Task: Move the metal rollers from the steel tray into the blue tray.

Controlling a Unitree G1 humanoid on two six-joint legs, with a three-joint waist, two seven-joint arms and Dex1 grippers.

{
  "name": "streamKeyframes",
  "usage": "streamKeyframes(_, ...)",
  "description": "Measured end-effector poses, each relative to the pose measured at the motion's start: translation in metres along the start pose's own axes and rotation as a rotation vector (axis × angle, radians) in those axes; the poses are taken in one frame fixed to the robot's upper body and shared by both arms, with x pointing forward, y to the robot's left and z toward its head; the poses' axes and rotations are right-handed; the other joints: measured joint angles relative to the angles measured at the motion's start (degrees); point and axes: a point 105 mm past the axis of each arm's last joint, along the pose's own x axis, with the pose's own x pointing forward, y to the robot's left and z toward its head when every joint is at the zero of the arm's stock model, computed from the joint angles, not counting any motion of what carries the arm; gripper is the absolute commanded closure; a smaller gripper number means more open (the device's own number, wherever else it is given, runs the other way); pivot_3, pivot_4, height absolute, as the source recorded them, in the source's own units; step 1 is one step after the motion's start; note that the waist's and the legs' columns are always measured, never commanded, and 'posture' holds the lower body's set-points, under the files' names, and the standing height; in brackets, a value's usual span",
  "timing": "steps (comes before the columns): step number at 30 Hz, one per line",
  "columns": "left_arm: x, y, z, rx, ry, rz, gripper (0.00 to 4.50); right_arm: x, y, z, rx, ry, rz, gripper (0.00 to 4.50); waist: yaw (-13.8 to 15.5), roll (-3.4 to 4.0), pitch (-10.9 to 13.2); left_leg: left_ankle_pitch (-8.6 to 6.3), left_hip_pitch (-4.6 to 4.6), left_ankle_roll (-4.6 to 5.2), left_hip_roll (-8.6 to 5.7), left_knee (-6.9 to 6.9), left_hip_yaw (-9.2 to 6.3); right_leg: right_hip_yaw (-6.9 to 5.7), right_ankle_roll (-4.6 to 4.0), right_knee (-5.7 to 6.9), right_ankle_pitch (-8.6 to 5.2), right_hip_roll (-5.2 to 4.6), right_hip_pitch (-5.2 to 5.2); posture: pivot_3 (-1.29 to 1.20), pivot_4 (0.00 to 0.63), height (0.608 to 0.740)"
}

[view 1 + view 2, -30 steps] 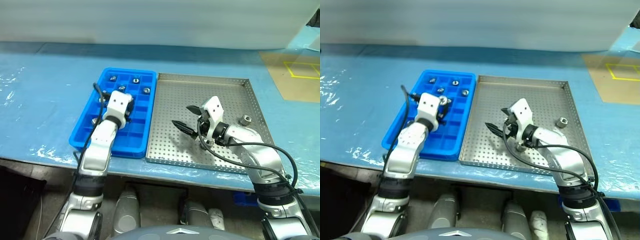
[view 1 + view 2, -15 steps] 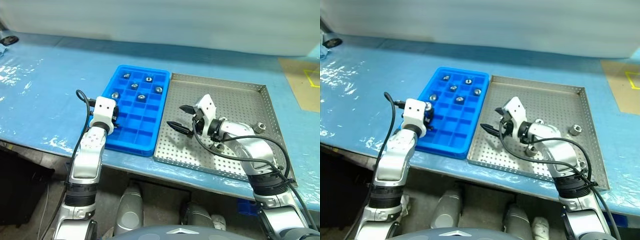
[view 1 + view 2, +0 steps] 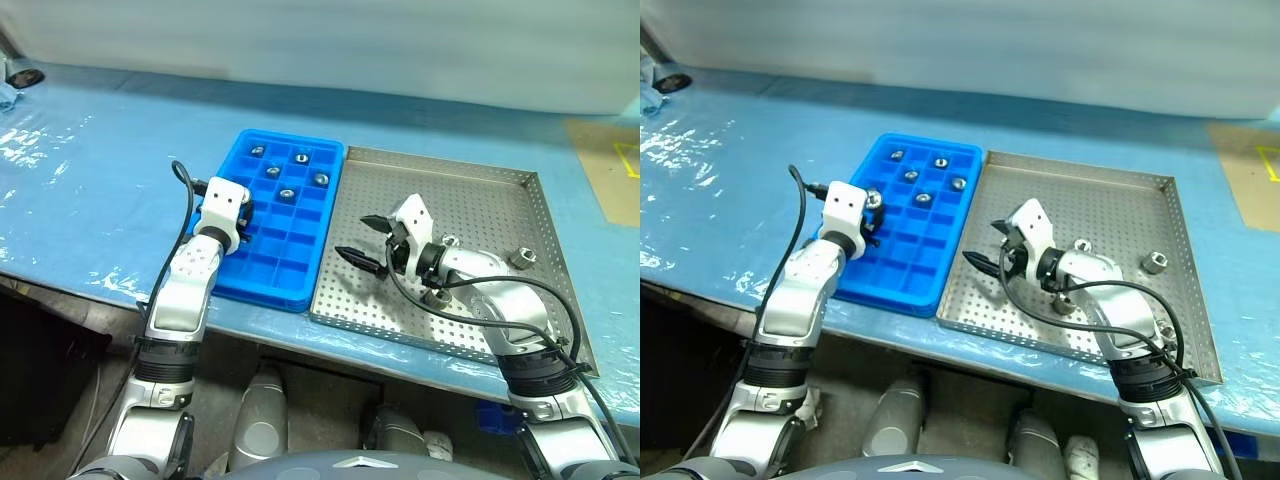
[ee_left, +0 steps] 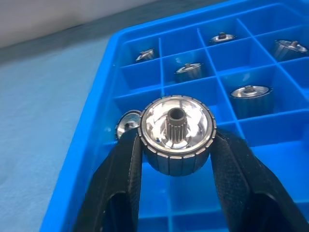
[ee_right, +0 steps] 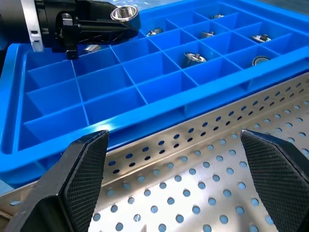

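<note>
Holding a metal roller (image 4: 176,134) over the blue tray (image 3: 262,279), the left gripper (image 4: 176,159) has its fingers clamped on it.

Head views: blue tray touches the steel tray (image 3: 470,184) at its 9 o'clock side; five rollers (image 3: 287,193) sit in far compartments, three more rollers (image 3: 520,257) lie on the steel tray. Left wrist view: another roller rests in the compartment just left of the held one. Right wrist view: right gripper (image 5: 176,169), fingers spread wide and holding nothing, hovers above the steel tray's perforated floor near the blue tray.
</note>
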Motion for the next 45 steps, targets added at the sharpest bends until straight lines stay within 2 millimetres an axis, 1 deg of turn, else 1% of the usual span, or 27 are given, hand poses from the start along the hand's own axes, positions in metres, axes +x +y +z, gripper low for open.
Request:
streamKeyframes(3,0.002,-0.006,-0.005,-0.006,0.022,-0.029,2.8,-0.001,0.001,0.001,-0.006,-0.003,-0.005,0.0,-0.1,0.0,0.0,0.06,-0.07,-0.09,0.01,-0.01,0.0,0.0,0.0,0.06,0.0,0.02,-0.11,0.36,0.15,0.74)
streamKeyframes(6,0.002,-0.007,-0.01,-0.011,0.047,-0.034,2.8,-0.001,0.001,0.003,-0.013,-0.008,-0.01,0.0,-0.1,0.0,0.0,0.06,-0.07,-0.09,0.01,0.0,0.0,0.01,0.0,0.08,0.0,0.02,-0.12,0.35,0.15,0.74)
streamKeyframes(8,0.003,-0.007,-0.009,-0.009,0.054,-0.036,2.02,-0.002,0.001,0.003,-0.013,-0.008,-0.013,0.0,-0.1,0.0,0.0,0.06,-0.06,-0.09,0.0,0.0,0.0,0.01,0.0,0.09,0.0,0.01,-0.11,0.34,0.15,0.74)
streamKeyframes(9,0.004,-0.006,-0.009,-0.008,0.055,-0.035,1.84,-0.002,0.0,0.003,-0.013,-0.008,-0.014,0.0,-0.11,0.0,0.0,0.06,-0.06,-0.09,0.0,0.0,0.0,0.02,0.0,0.1,0.0,0.01,-0.11,0.34,0.15,0.74)
streamKeyframes(11,0.006,-0.007,-0.007,-0.009,0.055,-0.041,1.16,-0.002,-0.001,0.003,-0.013,-0.008,-0.023,0.0,-0.14,0.01,-0.01,0.07,-0.06,-0.1,0.0,0.0,0.0,0.02,0.0,0.11,0.0,0.01,-0.11,0.32,0.15,0.74)
streamKeyframes(13,0.009,-0.013,-0.004,-0.03,0.047,-0.076,0.5,-0.004,-0.003,0.003,-0.012,-0.01,-0.036,0.0,-0.04,0.01,0.0,0.07,-0.1,-0.1,-0.01,0.02,0.0,0.03,0.0,0.11,0.01,-0.02,-0.1,0.28,0.15,0.74)
streamKeyframes(14,0.01,-0.021,-0.002,-0.047,0.039,-0.11,0.5,-0.005,-0.004,0.004,-0.013,-0.013,-0.045,0.0,-0.05,0.01,-0.01,0.07,-0.14,-0.1,-0.01,0.06,0.0,0.02,0.0,0.1,0.01,-0.02,-0.1,0.25,0.15,0.74)
streamKeyframes(17,0.016,-0.054,0.011,-0.111,0.005,-0.248,0.5,-0.011,-0.005,0.007,-0.02,-0.024,-0.082,0.0,-0.08,0.01,0.0,0.1,-0.27,-0.16,-0.01,0.17,0.01,0.0,0.0,0.1,0.02,-0.04,-0.12,0.18,0.15,0.74)
streamKeyframes(18,0.018,-0.07,0.018,-0.122,-0.015,-0.313,0.5,-0.015,-0.004,0.007,-0.019,-0.027,-0.099,0.0,-0.23,0.01,0.0,0.14,-0.3,-0.21,0.0,0.19,0.01,0.01,0.01,0.1,0.02,-0.03,-0.13,0.15,0.15,0.74)
streamKeyframes(19,0.019,-0.081,0.026,-0.133,-0.04,-0.367,0.5,-0.019,-0.004,0.007,-0.013,-0.03,-0.118,0.0,-0.65,0.01,-0.01,0.15,-0.31,-0.23,0.0,0.21,0.02,0.02,0.02,0.11,0.03,-0.03,-0.15,0.13,0.15,0.74)
streamKeyframes(22,0.025,-0.106,0.049,-0.159,-0.108,-0.5,0.5,-0.037,-0.007,0.001,0.004,-0.015,-0.196,0.0,-1.9,0.02,-0.01,0.18,-0.3,-0.27,0.01,0.17,0.03,0.02,0.02,0.11,0.03,-0.02,-0.18,0.06,0.15,0.74)
streamKeyframes(24,0.027,-0.122,0.067,-0.152,-0.169,-0.607,0.5,-0.048,-0.004,-0.005,0.019,0.005,-0.238,0.0,-3.42,0.02,-0.01,0.18,-0.28,-0.28,-0.02,0.17,0.05,0.05,0.03,0.1,0.04,-0.02,-0.18,0.01,0.15,0.74)
streamKeyframes(25,0.026,-0.129,0.073,-0.146,-0.191,-0.651,0.5,-0.051,-0.003,-0.006,0.026,0.011,-0.247,0.0,-4.0,0.02,-0.01,0.18,-0.25,-0.29,-0.03,0.17,0.07,0.05,0.04,0.1,0.04,-0.02,-0.17,-0.02,0.15,0.74)
streamKeyframes(27,0.025,-0.149,0.082,-0.122,-0.222,-0.774,0.5,-0.06,0.0,-0.008,0.04,0.016,-0.281,0.0,-5.35,0.03,-0.02,0.19,-0.23,-0.28,-0.04,0.14,0.09,0.07,0.05,0.08,0.04,-0.02,-0.18,-0.06,0.15,0.74)
streamKeyframes(30,0.023,-0.172,0.084,-0.076,-0.235,-0.924,0.5,-0.072,0.002,-0.007,0.047,0.021,-0.327,0.0,-7.16,0.04,-0.03,0.19,-0.13,-0.28,-0.04,0.11,0.15,0.08,0.06,0.08,0.05,0.0,-0.16,-0.13,0.15,0.74)
streamKeyframes(33,0.021,-0.187,0.082,-0.04,-0.242,-1.039,0.5,-0.084,0.004,-0.013,0.062,0.05,-0.372,0.0,-8.62,0.06,-0.03,0.15,-0.02,-0.21,-0.07,0.07,0.24,0.08,0.06,0.07,0.04,-0.01,-0.14,-0.17,0.15,0.74)
streamKeyframes(35,0.019,-0.195,0.08,-0.027,-0.244,-1.101,0.5,-0.092,0.003,-0.015,0.072,0.061,-0.404,0.0,-9.43,0.06,-0.04,0.08,-0.01,-0.1,-0.08,0.08,0.24,0.09,0.06,0.07,0.04,-0.03,-0.1,-0.19,0.15,0.74)
streamKeyframes(39,0.013,-0.207,0.079,0.007,-0.246,-1.218,0.5,-0.108,0.006,-0.019,0.096,0.08,-0.448,0.0,-9.78,0.07,-0.04,0.01,0.26,0.01,-0.07,0.03,0.35,0.11,0.07,0.01,0.04,-0.02,0.05,-0.21,0.15,0.74)
streamKeyframes(41,0.009,-0.213,0.075,0.037,-0.226,-1.275,0.5,-0.113,0.007,-0.022,0.107,0.091,-0.461,0.0,-9.86,0.07,-0.04,-0.02,0.37,0.06,-0.07,0.02,0.4,0.12,0.12,-0.03,0.0,-0.05,0.15,-0.22,0.15,0.74)
streamKeyframes(45,0.001,-0.225,0.059,0.116,-0.171,-1.376,0.5,-0.115,0.013,-0.025,0.127,0.11,-0.443,0.0,-10.36,0.07,-0.04,-0.05,0.41,0.11,-0.07,0.03,0.44,0.12,0.15,-0.06,-0.01,-0.09,0.21,-0.22,0.15,0.74)
